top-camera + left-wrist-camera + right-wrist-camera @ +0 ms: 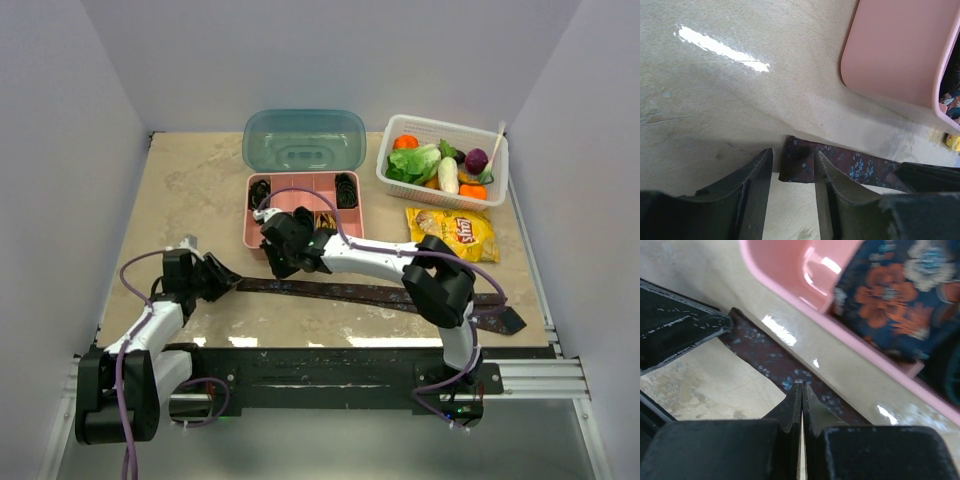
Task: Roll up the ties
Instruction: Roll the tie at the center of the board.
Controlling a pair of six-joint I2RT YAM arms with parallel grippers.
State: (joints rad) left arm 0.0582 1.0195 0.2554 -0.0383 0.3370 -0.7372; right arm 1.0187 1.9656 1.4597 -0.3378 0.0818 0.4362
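A dark maroon tie (pixel 380 295) with blue specks lies flat across the table, its wide pointed end at the right (pixel 505 319). Its narrow end (pixel 800 162) sits between the fingers of my left gripper (pixel 792 162), which is open and low over the table (pixel 222 278). My right gripper (pixel 801 386) is shut, its tips just above the tie (pixel 775 362) close to that end (pixel 276 264). The left gripper's dark finger (pixel 680 325) shows in the right wrist view. Rolled ties (pixel 346 189) sit in the pink box.
The pink compartment box (pixel 254 240) with its teal lid (pixel 304 140) open stands just behind both grippers; its wall is close (pixel 890 50) (pixel 790 285). A blue-orange floral roll (pixel 890 295) lies inside. A white basket of vegetables (pixel 443 160) and a yellow chips bag (pixel 455 232) are at the right.
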